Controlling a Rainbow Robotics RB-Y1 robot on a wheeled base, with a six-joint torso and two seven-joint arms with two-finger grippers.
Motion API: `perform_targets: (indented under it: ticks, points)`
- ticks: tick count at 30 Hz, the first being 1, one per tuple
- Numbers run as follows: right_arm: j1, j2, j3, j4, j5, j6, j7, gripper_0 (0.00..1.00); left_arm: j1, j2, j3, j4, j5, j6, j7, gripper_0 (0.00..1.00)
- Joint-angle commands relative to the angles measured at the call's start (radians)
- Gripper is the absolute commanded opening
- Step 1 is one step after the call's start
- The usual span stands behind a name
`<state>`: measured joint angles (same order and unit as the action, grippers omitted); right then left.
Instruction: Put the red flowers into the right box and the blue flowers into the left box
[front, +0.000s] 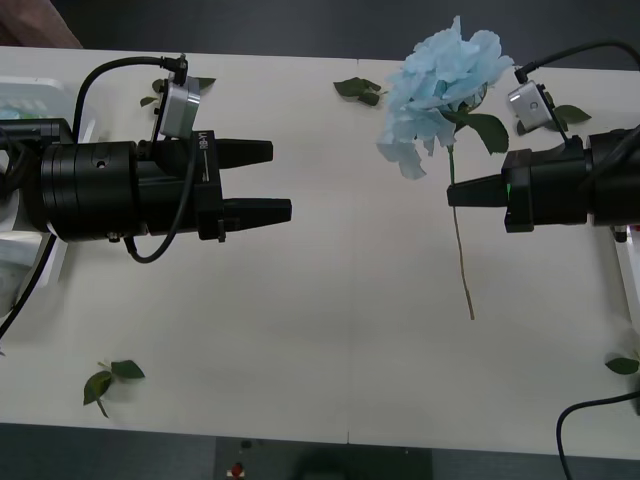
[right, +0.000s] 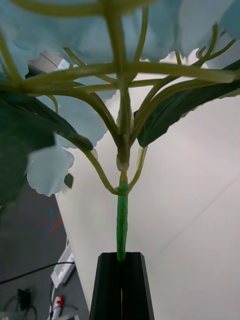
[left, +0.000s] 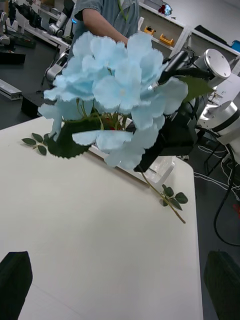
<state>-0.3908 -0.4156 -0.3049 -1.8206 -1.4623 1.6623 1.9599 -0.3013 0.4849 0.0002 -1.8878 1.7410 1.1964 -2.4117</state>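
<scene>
One of the blue flowers (front: 440, 85) hangs above the table at the back right, its head pale blue with a big green leaf. My right gripper (front: 452, 192) is shut on its thin stem, which trails down below the fingers. The right wrist view shows the green stem (right: 121, 235) clamped in the right gripper (right: 121, 260). My left gripper (front: 280, 181) is open at mid-left, empty and pointing at the flower. In the left wrist view the blue flower (left: 115, 85) faces the left gripper (left: 120, 285). The left box (front: 22, 240) lies under the left arm. The right box (front: 628, 270) shows at the right edge. The red flowers are out of view.
Loose leaf sprigs lie on the white table: one at the front left (front: 110, 380), one at the back middle (front: 358, 90) and one at the front right (front: 622, 365). A black cable (front: 590, 420) loops at the front right corner.
</scene>
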Motion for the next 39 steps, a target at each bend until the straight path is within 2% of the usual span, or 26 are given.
perform_targets:
  ticks: [1,7,14,23,33,39]
  points:
    - [-0.066,0.011,0.006,-0.028,-0.052,0.001,-0.154,0.00,0.051,-0.003,0.001,0.007,0.018,0.006,-0.032,1.00]
    - [-0.135,0.009,0.023,-0.029,-0.096,-0.012,-0.294,0.00,0.034,0.014,0.003,0.039,0.129,0.005,0.011,1.00]
    - [-0.194,0.009,0.086,-0.029,-0.138,-0.110,-0.414,0.00,-0.022,0.046,-0.006,0.004,0.126,0.006,0.260,1.00]
    - [-0.243,0.015,0.170,-0.028,-0.150,-0.262,-0.469,0.00,-0.065,0.046,-0.048,-0.105,0.057,-0.049,0.614,1.00]
    - [-0.252,0.047,0.170,-0.029,-0.158,-0.263,-0.477,0.00,-0.144,0.008,-0.124,-0.175,-0.104,-0.066,0.919,1.00]
    - [-0.252,0.047,0.170,-0.029,-0.158,-0.263,-0.477,0.00,-0.177,-0.025,-0.149,-0.174,-0.167,-0.067,0.980,1.00]
